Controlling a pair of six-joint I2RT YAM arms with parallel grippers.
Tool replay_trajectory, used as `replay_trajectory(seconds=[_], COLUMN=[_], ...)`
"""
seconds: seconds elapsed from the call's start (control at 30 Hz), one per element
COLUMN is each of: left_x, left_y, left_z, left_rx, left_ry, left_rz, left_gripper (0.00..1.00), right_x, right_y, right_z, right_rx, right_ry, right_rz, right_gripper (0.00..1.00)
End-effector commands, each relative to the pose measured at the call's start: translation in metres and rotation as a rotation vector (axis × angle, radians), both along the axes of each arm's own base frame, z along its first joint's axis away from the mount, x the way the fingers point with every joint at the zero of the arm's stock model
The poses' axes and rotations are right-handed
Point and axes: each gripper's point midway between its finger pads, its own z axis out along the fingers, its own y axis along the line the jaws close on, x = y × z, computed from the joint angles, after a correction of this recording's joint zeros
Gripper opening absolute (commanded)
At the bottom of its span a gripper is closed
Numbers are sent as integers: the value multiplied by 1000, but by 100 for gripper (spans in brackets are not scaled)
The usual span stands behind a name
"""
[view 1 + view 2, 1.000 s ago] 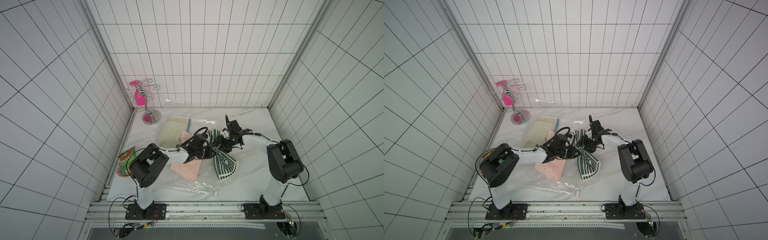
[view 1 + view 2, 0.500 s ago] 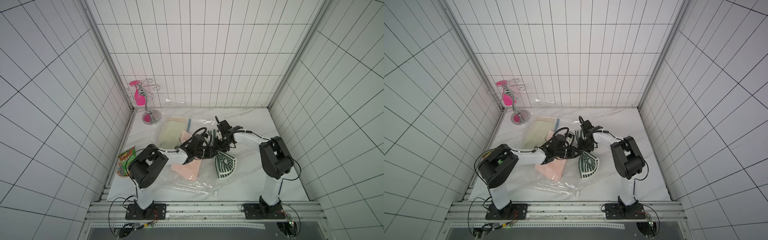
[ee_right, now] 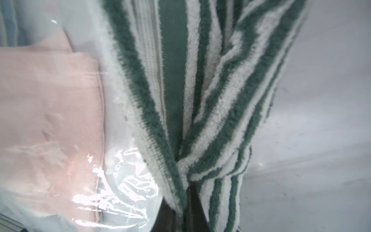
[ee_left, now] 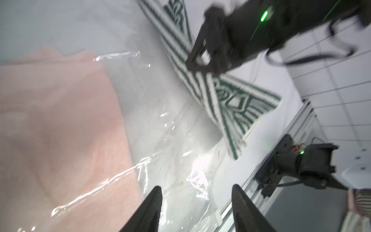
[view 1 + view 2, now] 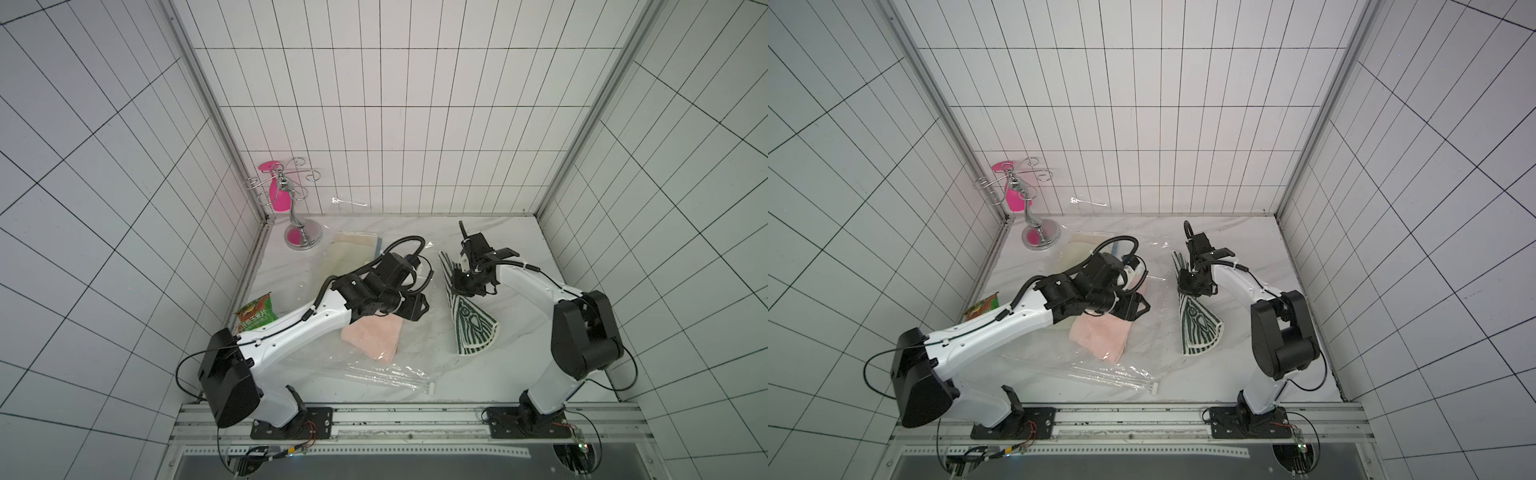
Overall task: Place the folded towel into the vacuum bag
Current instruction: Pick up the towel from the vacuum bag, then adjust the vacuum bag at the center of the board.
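Note:
The folded towel [image 5: 473, 328] [image 5: 1200, 328], green-and-white striped, is bunched near its middle in my right gripper [image 5: 457, 286] [image 5: 1185, 286], which is shut on it; the cloth fans out down to the table. The right wrist view shows the towel [image 3: 180, 80] pinched between the dark fingers [image 3: 174, 211]. The vacuum bag [image 5: 374, 370] [image 5: 1100, 365] lies flat beside it, clear and crinkly, with a pink towel [image 5: 374, 338] [image 4: 60, 130] inside. My left gripper [image 5: 417, 311] [image 4: 196, 192] hovers open over the bag, holding nothing.
A cream towel [image 5: 351, 257] lies in the bag's far part. A green and orange snack packet [image 5: 257, 316] leans at the left wall. A silver stand [image 5: 301, 237] with pink pieces occupies the back left corner. The bag's white clip [image 5: 432, 388] is near the front rail.
My right gripper has closed near the striped towel's middle and bunched it. My left gripper's jaws have opened above the bag.

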Motion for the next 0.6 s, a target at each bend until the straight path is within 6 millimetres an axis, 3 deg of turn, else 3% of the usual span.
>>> replay_trajectory(seconds=[0.0, 0.1, 0.2, 0.33, 0.47, 0.57], left_x=[-50, -58, -42, -8, 39, 72], left_y=[55, 47, 23, -8, -23, -48], left_z=[-68, -100, -121, -155, -175, -186], left_rx=[434, 450, 415, 302, 267, 198], left_ry=[81, 117, 113, 195, 166, 182], left_rz=[-111, -111, -80, -22, 30, 48], left_gripper=[60, 60, 51, 38, 37, 37], right_x=[-26, -30, -32, -35, -39, -40], right_y=[-22, -35, -43, -49, -60, -71], right_z=[7, 14, 28, 55, 65, 69], right_rx=[3, 20, 49, 56, 21, -4], right_ry=[49, 33, -7, -85, -121, -142], right_rz=[-9, -52, -96, -131, -155, -175], right_gripper=[0, 0, 0, 0, 0, 0])
